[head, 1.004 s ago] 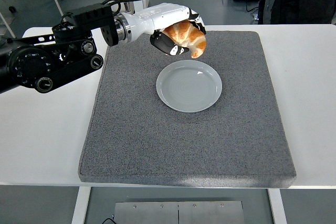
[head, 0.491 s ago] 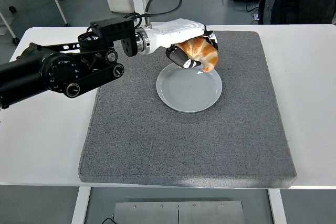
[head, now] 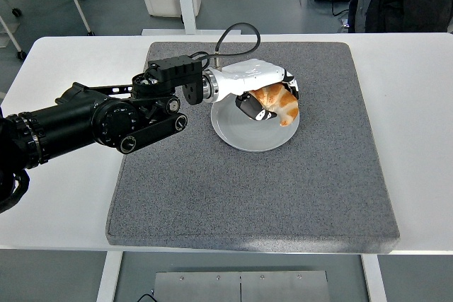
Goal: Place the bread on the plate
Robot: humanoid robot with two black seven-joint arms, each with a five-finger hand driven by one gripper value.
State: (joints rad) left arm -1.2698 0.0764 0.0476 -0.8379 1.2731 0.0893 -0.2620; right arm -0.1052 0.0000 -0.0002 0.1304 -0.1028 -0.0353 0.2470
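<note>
From my station, the left hand (head: 263, 92) covers the plate's (head: 244, 136) far rim and the bread's (head: 282, 102) top; contact between bread and plate is indeterminate.

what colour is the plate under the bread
Pale grey-blue plate, plain, no pattern; clearest in the head view, on the dark grey mat.

Left robot hand (head: 267, 98), closed on the croissant (head: 278, 102), has moved from above the mat's far edge toward the near side and lowered; it now sits over the far part of the plate (head: 244, 136), where a second ago it hung clear beyond the plate's far rim. Croissant now overlaps the plate's far-right interior; contact cannot be confirmed. Left arm (head: 106, 122) extends further in from the tabletop's left edge.
</note>
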